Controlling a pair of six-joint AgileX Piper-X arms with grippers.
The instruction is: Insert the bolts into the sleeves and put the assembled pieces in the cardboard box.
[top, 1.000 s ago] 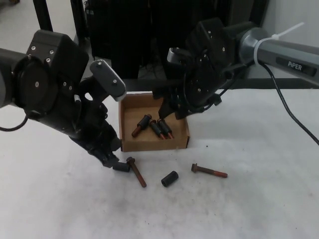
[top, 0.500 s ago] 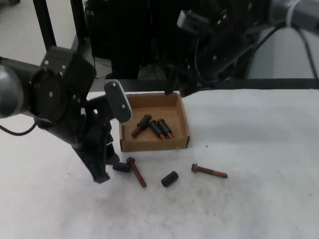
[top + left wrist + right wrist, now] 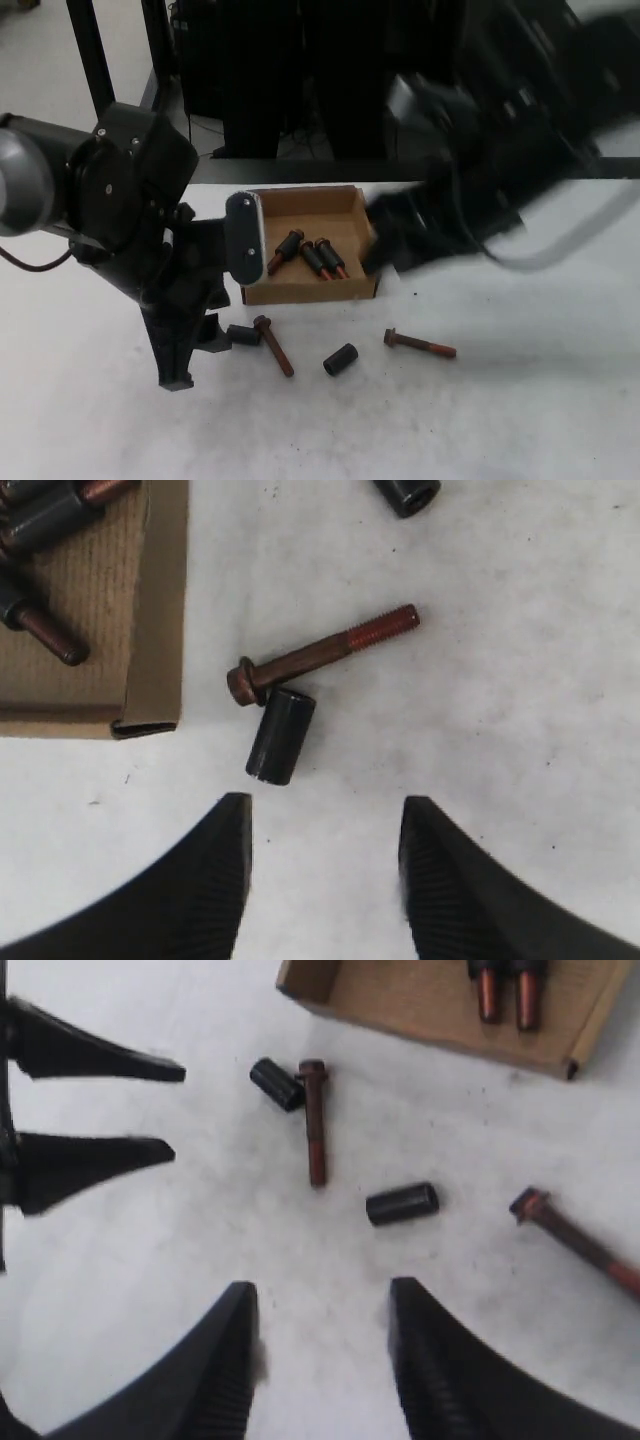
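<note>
Left gripper: fingers spread, nothing between them; it hangs over the bench near the left sleeve, which lies just beyond the fingertips in line with the gap.
Right gripper: fingers spread, holding nothing; it hangs above the loose parts, the mid sleeve just beyond its tips.
Box: cardboard, open on top, at the back of the bench between the two arms.
Assembled pieces: three bolts in sleeves, lying side by side inside the box, threaded ends towards its front wall.
Left bolt: rust-coloured, flat on the bench in front of the box, not in a sleeve.
Left sleeve: black, lying on its side, one end touching the left bolt's head.
Mid sleeve: black, on its side, alone between the two loose bolts and touching neither.
Right bolt: flat on the bench, in front of the box's right corner, well apart from the left bolt.
Bench surface: white, with dark scuffs around the parts.
</note>
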